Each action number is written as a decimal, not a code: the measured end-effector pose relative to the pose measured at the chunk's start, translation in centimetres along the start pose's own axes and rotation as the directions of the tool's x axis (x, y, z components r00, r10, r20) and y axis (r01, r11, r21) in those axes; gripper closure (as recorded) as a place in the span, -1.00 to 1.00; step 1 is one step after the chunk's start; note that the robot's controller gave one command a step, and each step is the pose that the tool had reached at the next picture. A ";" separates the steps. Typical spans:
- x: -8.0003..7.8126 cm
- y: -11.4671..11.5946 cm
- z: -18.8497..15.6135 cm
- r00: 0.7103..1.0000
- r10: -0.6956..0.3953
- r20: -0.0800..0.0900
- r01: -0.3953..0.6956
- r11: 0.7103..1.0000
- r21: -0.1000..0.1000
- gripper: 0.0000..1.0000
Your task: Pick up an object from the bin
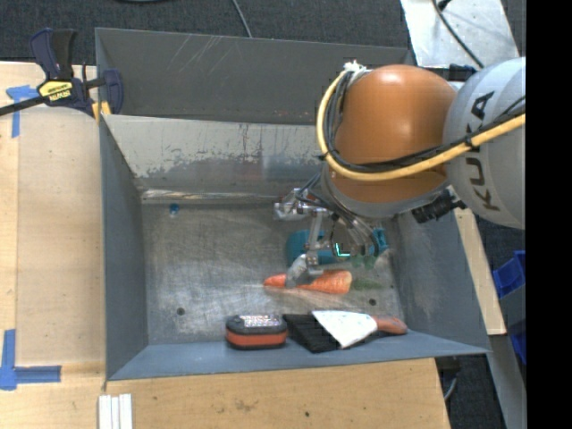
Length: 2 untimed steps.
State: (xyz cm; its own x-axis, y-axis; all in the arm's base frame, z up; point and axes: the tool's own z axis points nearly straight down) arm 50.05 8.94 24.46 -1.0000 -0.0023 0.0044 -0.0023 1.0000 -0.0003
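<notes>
My gripper [329,238] hangs low in the right half of the bin, under the arm's orange cover. Right beneath it lies an orange carrot-shaped toy [315,282], pointing left along the bin floor. A teal rounded thing [298,244] sits just left of the gripper, partly hidden by it. A green piece [368,263] shows at its right side. I see nothing held in the gripper.
Along the front wall lie a black and red flat device [256,330] and a black brush with a white part and an orange handle [344,327]. The bin's left half has bare floor. The arm's cover hides the back right corner.
</notes>
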 end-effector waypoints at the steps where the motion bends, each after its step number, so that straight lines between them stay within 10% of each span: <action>1: -0.1 0.0 -0.2 1.000 0.001 0.004 -0.001 1.000 -0.001 -1.00; 2: -1.4 1.0 1.3 1.000 -0.025 0.008 0.025 1.000 0.000 -1.00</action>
State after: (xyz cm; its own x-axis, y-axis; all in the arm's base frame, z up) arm 51.46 9.93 23.20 -0.9996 -0.0277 -0.0032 -0.0277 0.9996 0.0000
